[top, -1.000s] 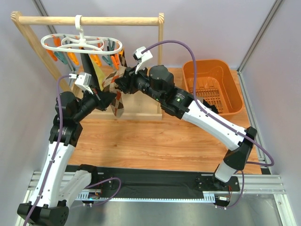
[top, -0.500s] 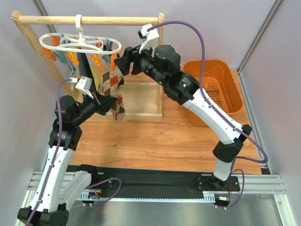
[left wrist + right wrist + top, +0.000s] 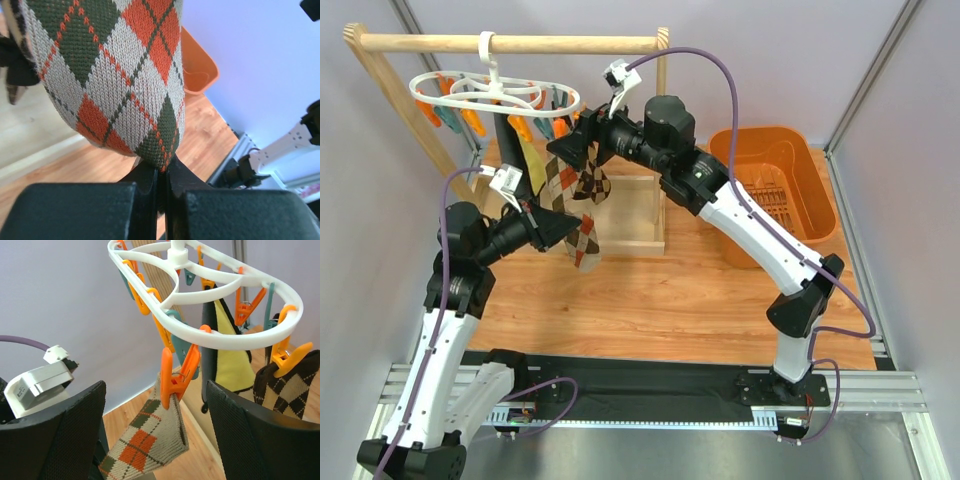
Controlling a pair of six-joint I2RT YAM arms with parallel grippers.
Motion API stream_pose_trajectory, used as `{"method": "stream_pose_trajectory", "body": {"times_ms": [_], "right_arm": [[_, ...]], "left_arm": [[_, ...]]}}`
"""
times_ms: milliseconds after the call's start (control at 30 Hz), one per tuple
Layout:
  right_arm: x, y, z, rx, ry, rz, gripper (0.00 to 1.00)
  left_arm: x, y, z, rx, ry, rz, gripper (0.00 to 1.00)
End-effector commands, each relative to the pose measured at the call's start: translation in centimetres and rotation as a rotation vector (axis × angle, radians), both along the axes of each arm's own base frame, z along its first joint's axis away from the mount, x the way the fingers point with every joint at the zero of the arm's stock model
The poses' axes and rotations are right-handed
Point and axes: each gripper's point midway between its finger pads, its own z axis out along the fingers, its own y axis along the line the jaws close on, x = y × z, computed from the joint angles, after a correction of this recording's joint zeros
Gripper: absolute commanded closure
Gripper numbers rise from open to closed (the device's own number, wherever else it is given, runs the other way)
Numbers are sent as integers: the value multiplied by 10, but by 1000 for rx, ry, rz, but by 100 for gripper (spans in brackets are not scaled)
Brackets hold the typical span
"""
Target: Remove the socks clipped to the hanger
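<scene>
The white ring hanger [image 3: 490,92] hangs by its hook from the wooden rail. In the right wrist view the hanger [image 3: 240,340] carries orange and teal clips. An orange clip [image 3: 175,375] grips the cuff of a tan, orange and dark green argyle sock [image 3: 150,440]. My right gripper [image 3: 156,387] is open, one finger on each side of that clip and sock; it sits under the ring's right end [image 3: 570,150]. My left gripper [image 3: 162,172] is shut on the middle of the same sock [image 3: 115,75], pulling it taut down-right [image 3: 565,228]. A black-and-yellow sock [image 3: 227,355] and a brown argyle sock [image 3: 285,385] stay clipped.
The wooden rail frame [image 3: 510,43] stands at the back left with its flat base [image 3: 630,215] on the wooden table. An orange basket [image 3: 770,180] sits at the back right. A black mat [image 3: 650,385] lies along the near edge.
My right gripper has risen from the sock's middle to the clip under the ring. My left gripper has drawn the sock down and to the right.
</scene>
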Motion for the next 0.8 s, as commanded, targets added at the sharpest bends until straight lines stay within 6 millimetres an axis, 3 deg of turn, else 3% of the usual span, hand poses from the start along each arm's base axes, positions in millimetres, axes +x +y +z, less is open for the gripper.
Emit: {"method": "stream_pose_trajectory", "body": {"times_ms": [0,300,400,500,767], "right_arm": [[-2,6,25,114,-7,47,18],[12,17,21,138,41,31,23],[13,18,22,144,39,25,28],[14,18,24,158,35,30,40],[12,18,29,191,35,37,40]], "left_arm": [[-17,-11,24,-57,-26,-99,100],[-20,-10,29,-59,-29,-90,100],[-19,-10,28,-60,-28,-87,100],[-19,-9,28,-60,-28,-82,100],[-17,-9,27,-60,-25,-79,100]]}}
